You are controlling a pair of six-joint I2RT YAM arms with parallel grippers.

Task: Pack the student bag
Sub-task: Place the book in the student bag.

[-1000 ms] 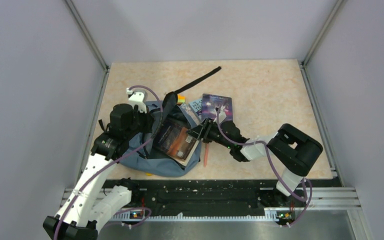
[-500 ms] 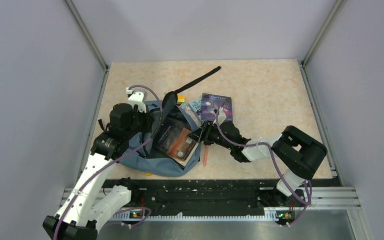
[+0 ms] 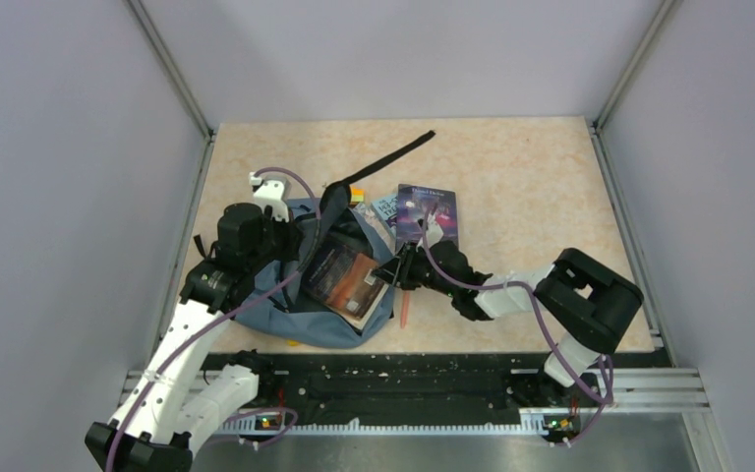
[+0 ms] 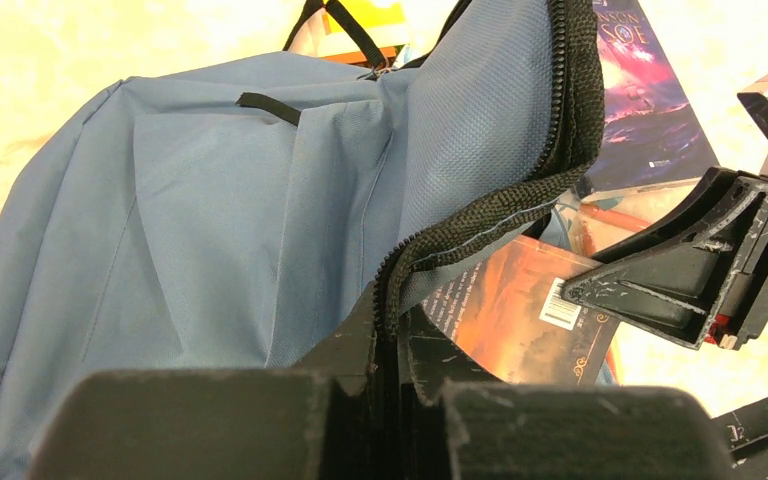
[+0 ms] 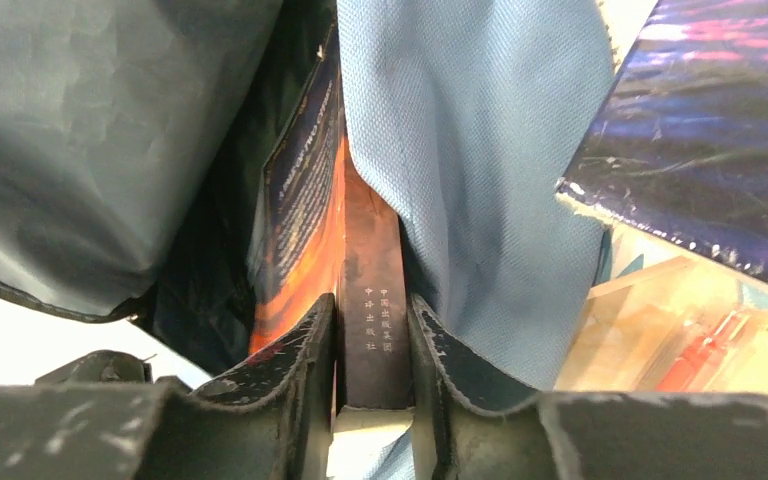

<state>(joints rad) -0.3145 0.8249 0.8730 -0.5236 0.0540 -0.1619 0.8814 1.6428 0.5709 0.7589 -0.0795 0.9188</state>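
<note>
Currently my right pincer (image 5: 370, 318) is clenched across the spine of the orange-covered book (image 5: 300, 200), one finger on each side.

Obstructions: a fold of the blue wall of the student bag (image 3: 319, 329) lies against the book's right side. A purple book (image 3: 427, 210) lies flat on the table (image 3: 531, 177) just beside the bag mouth, with a pale blue booklet (image 3: 385, 208) next to it. An orange pen (image 3: 405, 307) lies near my right pincer, beside the bag. A black strap (image 3: 393, 155) trails toward the far wall.

The bag lies left of centre on the table, mouth open. My left pincer (image 4: 390, 340) is clamped on its black zipper edge, holding the flap up.

Contents: the orange-covered book, part inside against the dark lining, spine end outside.
</note>
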